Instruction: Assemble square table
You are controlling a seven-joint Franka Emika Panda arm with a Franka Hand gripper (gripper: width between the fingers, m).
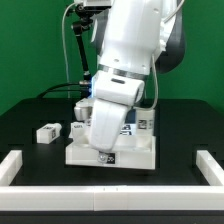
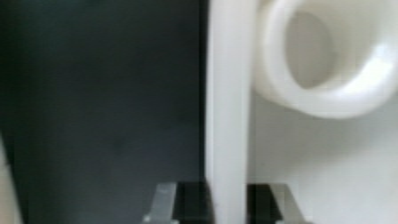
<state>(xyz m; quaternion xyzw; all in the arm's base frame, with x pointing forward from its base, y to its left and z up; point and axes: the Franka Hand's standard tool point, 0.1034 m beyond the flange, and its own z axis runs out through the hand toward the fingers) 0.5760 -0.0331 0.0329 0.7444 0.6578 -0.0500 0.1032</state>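
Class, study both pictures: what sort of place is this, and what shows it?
Probably a robotics lab bench: a white robot arm reaches over a black table before a green backdrop, and the tabletop and loose leg carry black-and-white marker tags.

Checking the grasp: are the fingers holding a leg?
No, the fingers pinch the rim of the tabletop; a leg lies loose beside it.

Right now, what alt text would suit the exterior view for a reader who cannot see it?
A white robot arm reaches down onto a white plastic square tabletop on a black table. A small white block leg lies apart toward the exterior view's left; white bars fence the front.
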